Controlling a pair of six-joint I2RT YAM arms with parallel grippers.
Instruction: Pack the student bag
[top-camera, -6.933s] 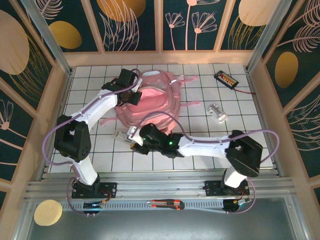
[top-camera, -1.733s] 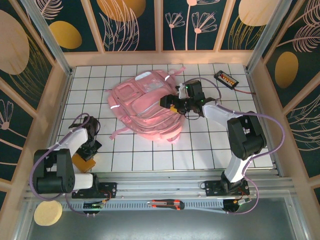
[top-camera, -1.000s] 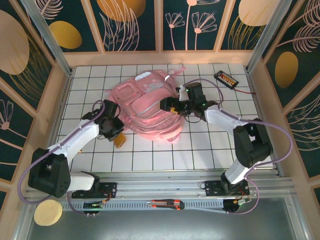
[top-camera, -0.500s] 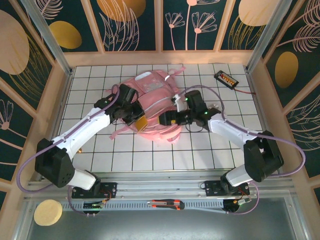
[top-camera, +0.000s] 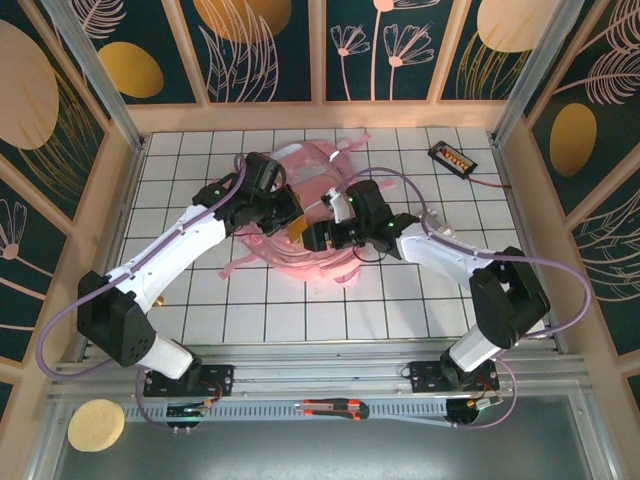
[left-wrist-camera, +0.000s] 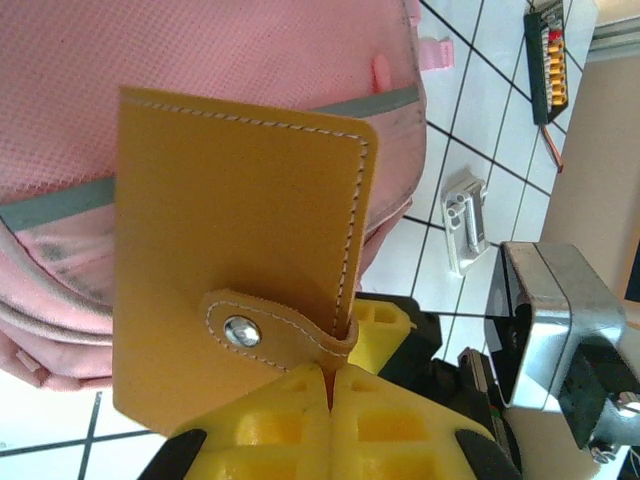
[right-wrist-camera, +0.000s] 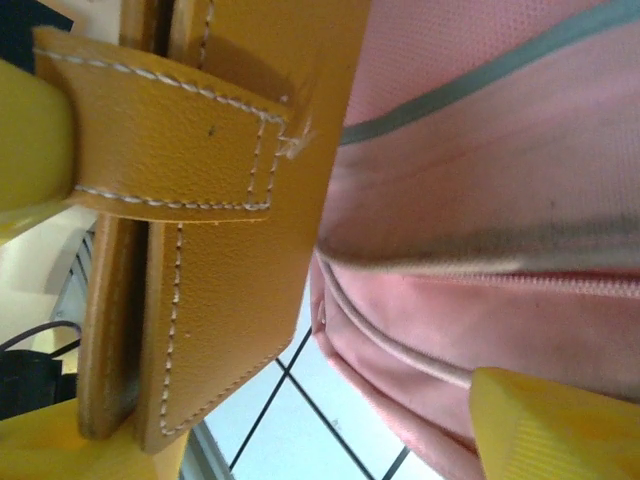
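The pink student bag (top-camera: 305, 185) lies on the white grid table, its pink fabric and grey strip (left-wrist-camera: 200, 60) filling the left wrist view. My left gripper (top-camera: 290, 220) (left-wrist-camera: 330, 385) is shut on the lower edge of a tan leather wallet (left-wrist-camera: 230, 230) with a snap tab, held over the bag's front. My right gripper (top-camera: 318, 236) (right-wrist-camera: 290, 440) faces it from the right, jaws apart. The wallet (right-wrist-camera: 230, 230) and the bag's piped edge (right-wrist-camera: 470, 300) lie between its yellow fingers (right-wrist-camera: 545, 430).
A black device with a red cable (top-camera: 451, 157) lies at the back right. A small metal clip (left-wrist-camera: 466, 220) sits right of the bag. Loose pink straps (top-camera: 240, 262) trail toward the front. Wooden walls close in the table, and a box cutter (top-camera: 335, 408) rests on the front rail.
My left arm carried the wallet from the front left up to the bag's front. The right gripper slid left across the bag toward the wallet, and its jaws narrowed.
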